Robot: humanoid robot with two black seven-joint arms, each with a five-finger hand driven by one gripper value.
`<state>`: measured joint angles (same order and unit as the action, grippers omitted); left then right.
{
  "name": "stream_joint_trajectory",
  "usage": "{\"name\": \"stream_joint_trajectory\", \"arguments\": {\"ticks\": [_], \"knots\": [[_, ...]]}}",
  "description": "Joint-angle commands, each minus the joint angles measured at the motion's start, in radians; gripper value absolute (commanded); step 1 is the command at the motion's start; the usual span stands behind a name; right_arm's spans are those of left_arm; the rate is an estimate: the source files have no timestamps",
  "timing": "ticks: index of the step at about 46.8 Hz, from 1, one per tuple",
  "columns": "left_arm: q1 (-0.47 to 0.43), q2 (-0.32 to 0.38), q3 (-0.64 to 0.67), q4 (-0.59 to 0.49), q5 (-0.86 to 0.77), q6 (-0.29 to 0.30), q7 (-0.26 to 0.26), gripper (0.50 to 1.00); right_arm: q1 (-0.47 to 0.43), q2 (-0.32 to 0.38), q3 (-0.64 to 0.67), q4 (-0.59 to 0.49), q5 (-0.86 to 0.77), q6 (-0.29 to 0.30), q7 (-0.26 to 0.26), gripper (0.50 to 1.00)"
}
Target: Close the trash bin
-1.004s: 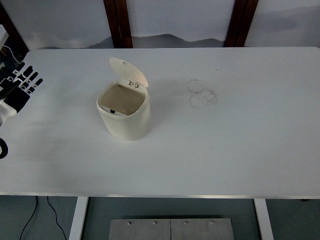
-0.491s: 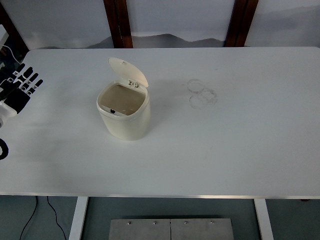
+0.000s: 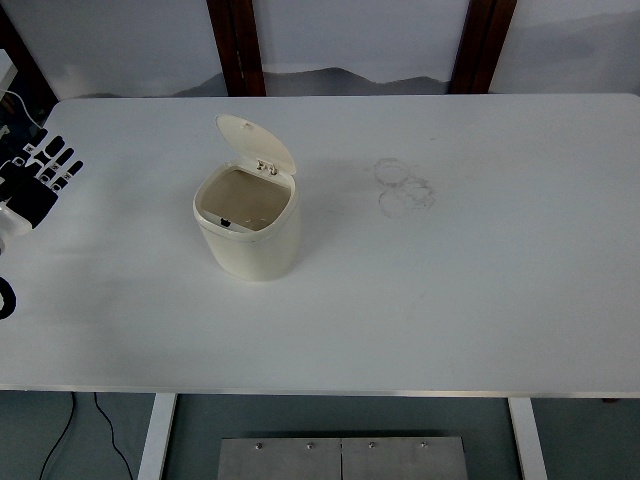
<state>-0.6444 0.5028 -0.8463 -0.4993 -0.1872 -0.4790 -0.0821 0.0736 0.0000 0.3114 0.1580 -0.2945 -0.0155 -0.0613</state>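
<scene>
Standing open, the trash bin (image 3: 248,232) has its lid (image 3: 256,143) tilted up at the far side. The left hand (image 3: 32,180) is well apart to its left, fingers spread and holding nothing.

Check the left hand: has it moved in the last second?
No, not noticeably. The left hand has stayed at the table's left edge, away from the open trash bin, which sits unchanged.

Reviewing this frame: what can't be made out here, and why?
- Trash bin floor, head view: hidden by its near wall.
- Lid hinge detail: too small.
- Left hand: arm and wrist cut off by the left edge.
- Right arm: out of frame.
- Faint ring marks on the table: too faint to identify.
</scene>
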Motion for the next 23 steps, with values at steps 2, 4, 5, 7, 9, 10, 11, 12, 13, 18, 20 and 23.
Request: {"name": "stream_joint_trajectory", "arguments": {"ticks": [2, 4, 5, 7, 9, 10, 11, 12, 13, 18, 20, 23], "knots": [[-0.001, 0.0, 0.0, -0.001, 0.0, -0.001, 0.001, 1.0, 0.0, 0.0, 0.0, 0.0, 0.0, 0.0, 0.0, 0.995], [0.0, 0.0, 0.0, 0.001, 0.0, -0.001, 0.001, 1.0, 0.0, 0.0, 0.0, 0.0, 0.0, 0.0, 0.0, 0.995], [0.002, 0.0, 0.001, -0.001, 0.0, 0.0, 0.001, 1.0, 0.0, 0.0, 0.0, 0.0, 0.0, 0.0, 0.0, 0.995], [0.003, -0.001, 0.001, -0.001, 0.0, 0.0, 0.001, 1.0, 0.0, 0.0, 0.0, 0.0, 0.0, 0.0, 0.0, 0.995], [0.003, -0.003, 0.001, -0.001, 0.0, -0.001, -0.001, 1.0, 0.0, 0.0, 0.0, 0.0, 0.0, 0.0, 0.0, 0.995], [0.003, -0.003, 0.001, -0.001, 0.0, -0.001, -0.001, 1.0, 0.0, 0.0, 0.0, 0.0, 0.0, 0.0, 0.0, 0.995], [0.005, -0.003, 0.001, -0.001, 0.0, -0.001, -0.001, 1.0, 0.0, 0.0, 0.0, 0.0, 0.0, 0.0, 0.0, 0.995], [0.005, -0.003, 0.001, -0.001, 0.0, -0.001, -0.001, 1.0, 0.0, 0.0, 0.0, 0.0, 0.0, 0.0, 0.0, 0.995], [0.005, -0.003, 0.001, -0.001, 0.0, -0.001, 0.001, 1.0, 0.0, 0.0, 0.0, 0.0, 0.0, 0.0, 0.0, 0.995], [0.005, 0.0, 0.003, -0.002, 0.0, -0.001, -0.001, 1.0, -0.002, 0.0, 0.0, 0.0, 0.0, 0.0, 0.0, 0.995], [0.005, 0.0, 0.003, -0.002, 0.0, -0.001, 0.001, 1.0, 0.0, 0.0, 0.0, 0.0, 0.0, 0.0, 0.0, 0.995], [0.003, 0.002, 0.003, -0.002, 0.0, -0.001, 0.001, 1.0, 0.0, 0.0, 0.0, 0.0, 0.0, 0.0, 0.0, 0.995]]}}
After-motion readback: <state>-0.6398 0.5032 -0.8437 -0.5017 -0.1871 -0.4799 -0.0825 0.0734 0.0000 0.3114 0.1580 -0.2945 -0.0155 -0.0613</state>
